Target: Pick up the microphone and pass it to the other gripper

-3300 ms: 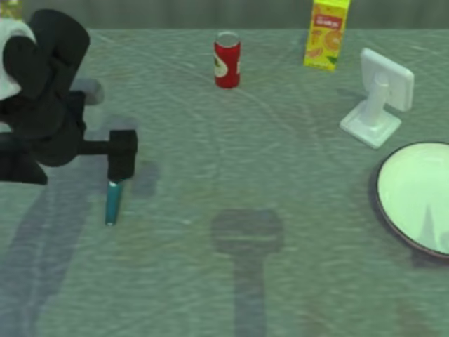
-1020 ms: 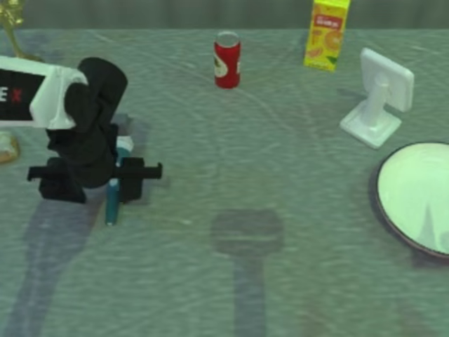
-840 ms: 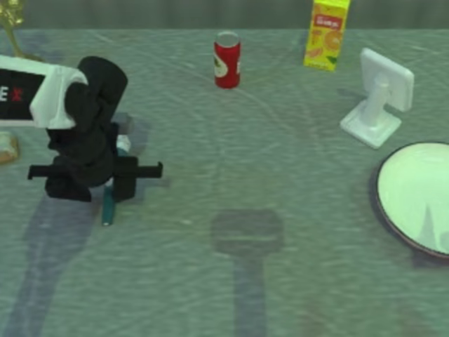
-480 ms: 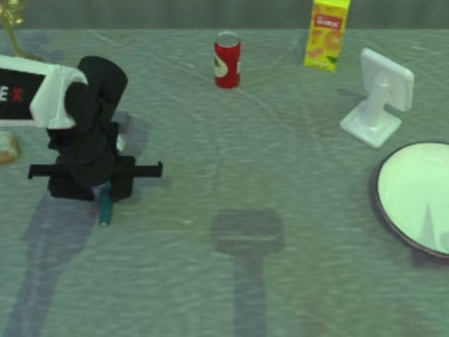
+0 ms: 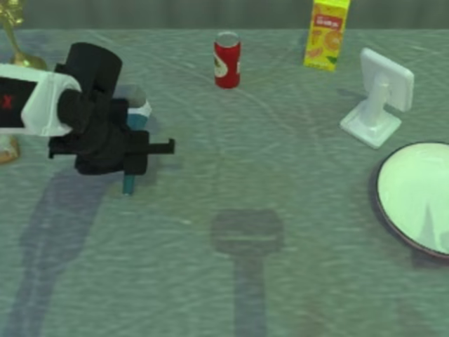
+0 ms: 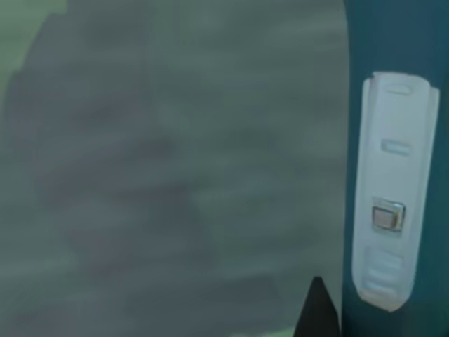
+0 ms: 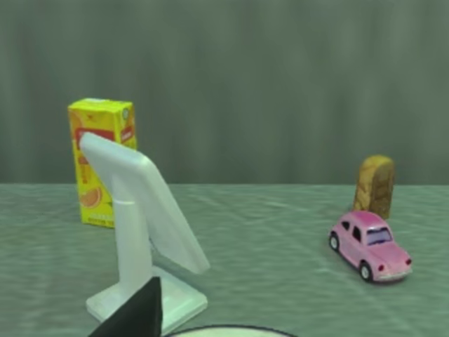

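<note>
White stand [image 7: 144, 232] before yellow juice carton [image 7: 102, 160]; pink toy car [image 7: 370, 245] near bread slice [image 7: 374, 185], on green bench [image 7: 280, 246].

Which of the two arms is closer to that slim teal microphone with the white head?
Left. The left gripper is shut on the teal microphone, above the table's left side. The right gripper hangs well away from the white stand.

Microphone [image 5: 133, 130]: dark teal tapering handle, white rounded head, white switch patch on the handle. Held in the left end effector [image 5: 128, 156], which is clamped on its handle, near the counter's left edge; head toward the far edge.
</note>
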Controlling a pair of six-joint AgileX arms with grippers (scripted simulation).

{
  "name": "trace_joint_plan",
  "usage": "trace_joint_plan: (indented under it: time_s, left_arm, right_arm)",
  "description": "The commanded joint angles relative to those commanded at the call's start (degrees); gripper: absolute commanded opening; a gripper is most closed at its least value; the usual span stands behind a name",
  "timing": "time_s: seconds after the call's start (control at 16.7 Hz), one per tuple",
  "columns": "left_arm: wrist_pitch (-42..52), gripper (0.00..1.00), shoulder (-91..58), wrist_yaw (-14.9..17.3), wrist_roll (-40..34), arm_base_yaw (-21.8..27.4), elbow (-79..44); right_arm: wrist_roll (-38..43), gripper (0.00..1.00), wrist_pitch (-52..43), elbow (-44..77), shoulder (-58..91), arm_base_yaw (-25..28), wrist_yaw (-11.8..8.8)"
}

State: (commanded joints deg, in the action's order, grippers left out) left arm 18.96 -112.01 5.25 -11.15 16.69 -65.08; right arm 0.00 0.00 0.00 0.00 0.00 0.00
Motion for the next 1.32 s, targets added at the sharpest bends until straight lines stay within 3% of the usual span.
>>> trace_joint_plan:
  time_s: [0.54, 0.78, 0.96, 1.32]
  left_arm:
    - [-47.35, 0.0, 10.62, 18.49, 7.97, -1.82, 12.9]
    - [-61.14, 0.0, 16.17, 24.77, 11.03, -2.58, 17.25]
    - [-65.2, 0.0, 18.65, 26.81, 12.17, -2.9, 18.76]
    - [-65.33, 0.0, 18.59, 26.61, 12.21, -2.44, 18.58]
  right_arm:
    - [0.0, 1.0, 0.0, 0.0, 0.0, 0.0, 0.0]
    - [0.0, 1.0, 0.0, 0.0, 0.0, 0.0, 0.0]
    - [0.0, 1.0, 0.0, 0.0, 0.0, 0.0, 0.0]
    - [0.0, 1.0, 0.0, 0.0, 0.0, 0.0, 0.0]
